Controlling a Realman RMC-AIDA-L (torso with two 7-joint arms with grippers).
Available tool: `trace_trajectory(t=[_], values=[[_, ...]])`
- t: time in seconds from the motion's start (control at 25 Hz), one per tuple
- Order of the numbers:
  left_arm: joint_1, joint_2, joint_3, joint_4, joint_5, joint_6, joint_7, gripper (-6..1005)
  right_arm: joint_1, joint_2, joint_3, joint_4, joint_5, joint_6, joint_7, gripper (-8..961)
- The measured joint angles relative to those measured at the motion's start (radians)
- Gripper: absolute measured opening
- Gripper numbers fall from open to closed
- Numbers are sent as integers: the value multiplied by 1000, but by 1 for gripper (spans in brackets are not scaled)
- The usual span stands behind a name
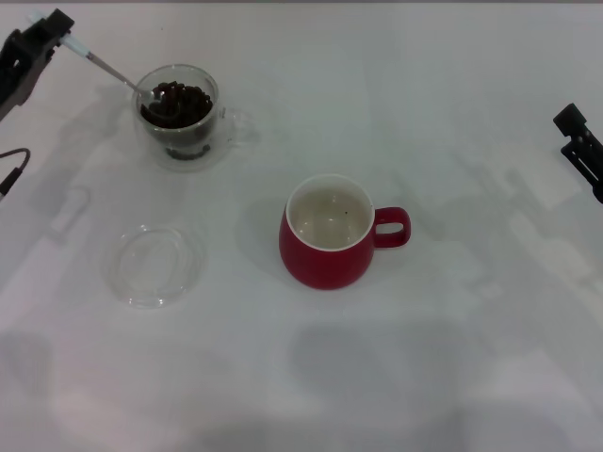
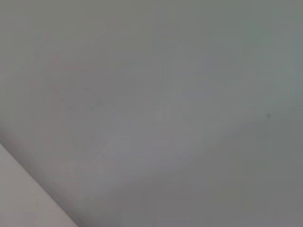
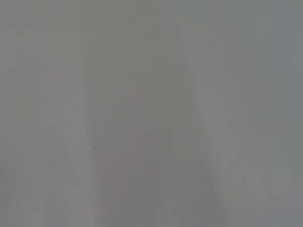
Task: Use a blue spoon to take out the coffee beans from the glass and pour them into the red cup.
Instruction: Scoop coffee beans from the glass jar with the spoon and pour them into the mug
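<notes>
In the head view the glass [image 1: 186, 118] stands at the far left of the white table, holding a heap of dark coffee beans [image 1: 179, 102]. My left gripper [image 1: 52, 33], at the far left corner, is shut on the pale handle of the blue spoon [image 1: 108, 68]. The spoon slants down and its metal bowl rests among the beans. The red cup [image 1: 330, 233] stands near the table's middle, white inside, handle pointing right, with a speck or two in it. My right gripper [image 1: 582, 141] is parked at the right edge. Both wrist views show only blank grey surface.
A shallow clear round dish [image 1: 154, 265] lies on the table at the front left, between the glass and the near edge. A dark cable loop [image 1: 11, 169] shows at the left edge.
</notes>
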State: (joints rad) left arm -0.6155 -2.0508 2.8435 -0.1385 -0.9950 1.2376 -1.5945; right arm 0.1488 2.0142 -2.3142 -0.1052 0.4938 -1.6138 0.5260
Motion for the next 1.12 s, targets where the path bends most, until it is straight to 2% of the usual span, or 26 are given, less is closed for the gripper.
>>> trace_trajectory(t=[0.48, 0.56, 0.72, 0.92, 1.12], values=[[16, 8, 2, -5, 43, 104, -85, 132, 3, 0, -1, -14, 0, 11, -2, 849], [13, 4, 2, 0, 71, 114, -99, 131, 4, 1, -3, -21, 0, 17, -2, 849], [-11, -18, 2, 31, 139, 117, -107, 131, 6, 1, -9, -31, 0, 39, -7, 849], [-50, -22, 2, 93, 229, 118, -103, 132, 7, 1, -11, -39, 0, 61, -7, 850], [-65, -22, 1, 105, 280, 137, -75, 132, 1, 2, -12, -39, 0, 69, -6, 850]])
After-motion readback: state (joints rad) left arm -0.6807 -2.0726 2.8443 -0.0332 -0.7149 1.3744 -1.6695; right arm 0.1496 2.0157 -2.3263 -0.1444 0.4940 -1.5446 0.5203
